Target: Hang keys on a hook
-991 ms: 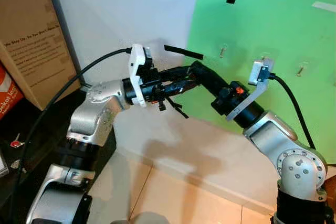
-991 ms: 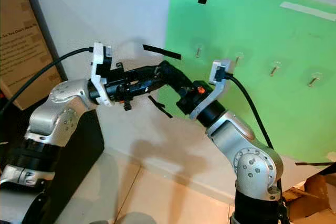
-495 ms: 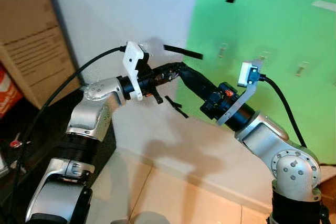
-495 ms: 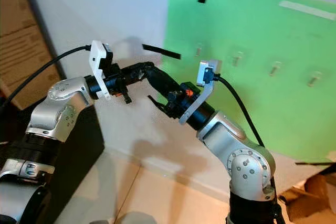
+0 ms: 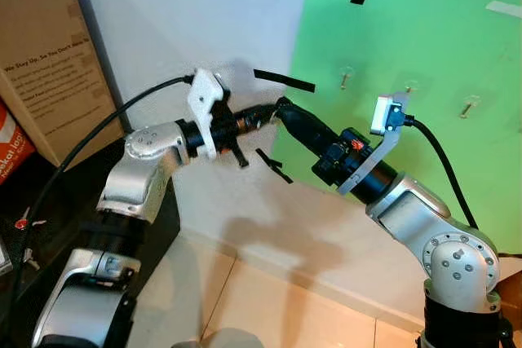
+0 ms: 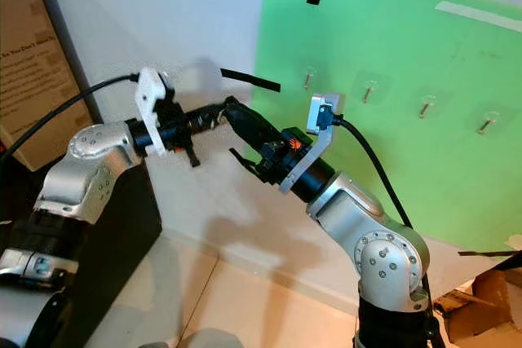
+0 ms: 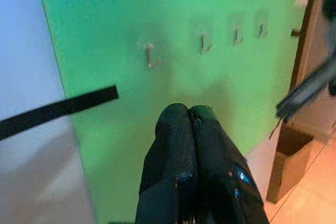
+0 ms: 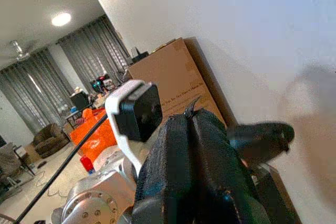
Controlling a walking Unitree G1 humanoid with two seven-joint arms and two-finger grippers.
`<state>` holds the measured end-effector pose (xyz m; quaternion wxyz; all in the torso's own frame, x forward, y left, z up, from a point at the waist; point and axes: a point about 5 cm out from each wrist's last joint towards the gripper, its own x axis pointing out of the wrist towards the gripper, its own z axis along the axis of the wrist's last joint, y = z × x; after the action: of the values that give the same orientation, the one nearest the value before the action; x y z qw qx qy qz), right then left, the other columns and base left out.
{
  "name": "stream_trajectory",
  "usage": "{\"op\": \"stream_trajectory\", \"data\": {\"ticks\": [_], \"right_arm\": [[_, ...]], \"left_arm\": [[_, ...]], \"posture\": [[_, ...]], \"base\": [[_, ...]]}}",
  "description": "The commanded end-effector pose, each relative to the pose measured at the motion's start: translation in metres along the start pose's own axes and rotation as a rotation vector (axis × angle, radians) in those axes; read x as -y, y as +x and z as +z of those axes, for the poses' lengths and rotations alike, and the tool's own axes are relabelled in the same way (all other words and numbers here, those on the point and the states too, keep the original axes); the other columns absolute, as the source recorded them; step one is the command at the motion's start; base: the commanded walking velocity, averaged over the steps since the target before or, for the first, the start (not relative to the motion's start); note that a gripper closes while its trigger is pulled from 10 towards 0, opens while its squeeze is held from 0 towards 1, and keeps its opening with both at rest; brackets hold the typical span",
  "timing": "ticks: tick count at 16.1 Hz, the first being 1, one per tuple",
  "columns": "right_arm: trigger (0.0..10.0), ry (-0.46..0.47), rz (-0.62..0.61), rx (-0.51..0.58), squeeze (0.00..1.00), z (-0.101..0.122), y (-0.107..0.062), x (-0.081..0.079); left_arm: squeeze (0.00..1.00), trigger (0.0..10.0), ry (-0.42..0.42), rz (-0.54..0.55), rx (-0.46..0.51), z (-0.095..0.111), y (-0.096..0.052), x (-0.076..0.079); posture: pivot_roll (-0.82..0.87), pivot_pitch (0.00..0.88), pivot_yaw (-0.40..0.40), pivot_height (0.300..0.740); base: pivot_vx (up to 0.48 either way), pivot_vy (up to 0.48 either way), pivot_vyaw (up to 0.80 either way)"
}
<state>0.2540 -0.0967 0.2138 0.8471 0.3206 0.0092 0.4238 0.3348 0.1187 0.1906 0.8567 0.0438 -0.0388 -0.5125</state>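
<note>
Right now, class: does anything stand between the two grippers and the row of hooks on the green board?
Nothing visible does. The left gripper and right gripper, fingers pressed shut, meet before the white wall, beside the green board. The hooks are stuck to the green board. I cannot make out any keys.

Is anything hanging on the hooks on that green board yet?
No, the hooks on the green board are all bare, with nothing hanging from them.

Row of hooks (image 5: 406, 87) on green board (image 5: 457, 55), open wall space between them. Left gripper (image 5: 273, 109) and right gripper (image 5: 282, 104) meet tip to tip before the board's edge; cardboard box (image 5: 45, 63) flanks the left arm.
</note>
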Motion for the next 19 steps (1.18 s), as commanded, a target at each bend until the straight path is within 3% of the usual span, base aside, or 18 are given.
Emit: {"op": "stream_trajectory", "data": {"ticks": [1,2,7,14,15,18,19], "right_arm": [[10.0,-0.019,0.019,0.010,0.00,0.005,0.002,-0.003],[10.0,-0.019,0.018,0.011,0.00,0.005,0.001,-0.003],[10.0,-0.011,0.009,0.012,0.00,0.004,0.002,-0.002],[10.0,0.005,-0.061,-0.002,0.00,-0.007,0.005,0.005],[10.0,0.006,-0.066,0.001,0.00,-0.007,0.005,0.005],[10.0,0.011,-0.073,0.009,0.00,-0.010,0.005,0.005],[10.0,0.012,-0.074,0.010,0.00,-0.010,0.005,0.005]], "left_arm": [[0.46,10.0,0.033,-0.019,-0.011,0.000,0.002,0.003],[1.00,10.0,0.004,-0.043,0.000,0.000,0.000,0.005],[1.00,10.0,0.012,-0.105,-0.005,0.000,-0.015,0.009],[1.00,10.0,0.064,-0.119,0.009,0.004,-0.001,0.014],[0.44,10.0,0.063,-0.120,0.001,0.003,-0.001,0.014],[0.18,10.0,0.064,-0.120,-0.005,0.002,-0.002,0.014],[0.04,10.0,0.063,-0.116,-0.004,0.003,-0.002,0.014]], "posture": [[-0.03,0.000,-0.076,0.740],[-0.03,0.000,-0.076,0.740],[-0.02,0.000,-0.081,0.740],[-0.02,0.000,-0.063,0.740],[-0.03,0.000,-0.056,0.740],[-0.02,0.000,-0.050,0.740],[-0.02,0.000,-0.050,0.740]], "base": [[0.000,0.000,0.00],[0.000,0.000,0.00],[0.000,0.000,0.00],[0.000,0.000,0.00],[0.000,0.000,0.00],[0.000,0.000,0.00],[0.000,0.000,0.00]]}}
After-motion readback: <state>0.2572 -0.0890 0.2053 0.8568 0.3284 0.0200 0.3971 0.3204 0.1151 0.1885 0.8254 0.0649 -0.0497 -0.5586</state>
